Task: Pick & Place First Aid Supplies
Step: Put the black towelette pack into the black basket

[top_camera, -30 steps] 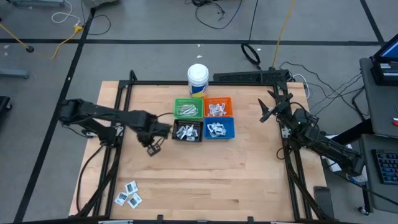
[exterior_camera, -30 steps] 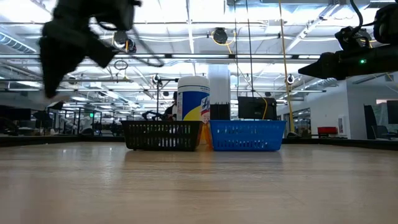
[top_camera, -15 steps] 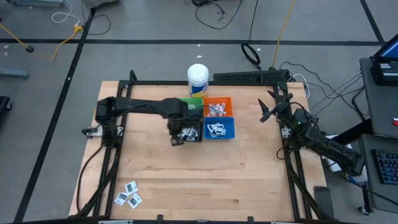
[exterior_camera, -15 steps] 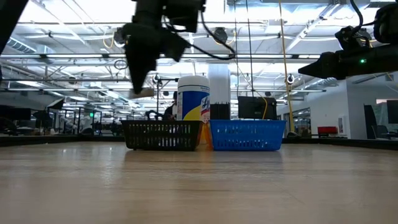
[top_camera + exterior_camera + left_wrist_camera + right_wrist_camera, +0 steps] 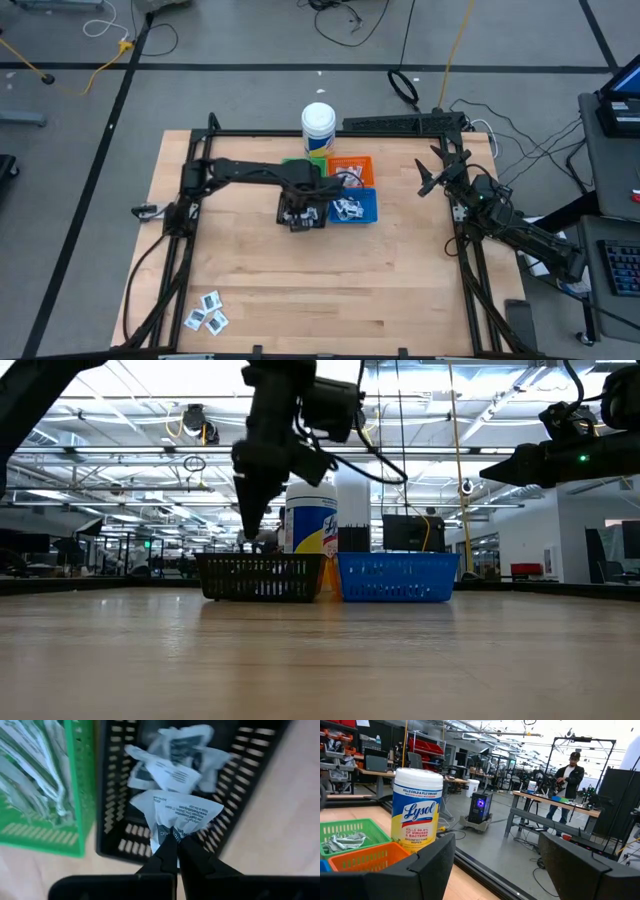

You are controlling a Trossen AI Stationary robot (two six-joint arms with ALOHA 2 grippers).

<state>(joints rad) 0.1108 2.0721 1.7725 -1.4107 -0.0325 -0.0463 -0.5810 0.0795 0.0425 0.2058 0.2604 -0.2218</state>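
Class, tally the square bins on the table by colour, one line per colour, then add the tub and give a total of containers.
Green bin: 1
Orange bin: 1
Black bin: 1
Blue bin: 1
White tub: 1
Total: 5 containers

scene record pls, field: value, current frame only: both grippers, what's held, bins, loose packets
left gripper: shut on white packet, above the black bin
right gripper: open, empty, parked at the table's right side
black bin contents: more white packets
green bin: white packets
orange bin: holds packets
blue bin: holds packets
loose packets: small cluster at the table's near-left corner
wipes tub: upright behind the bins
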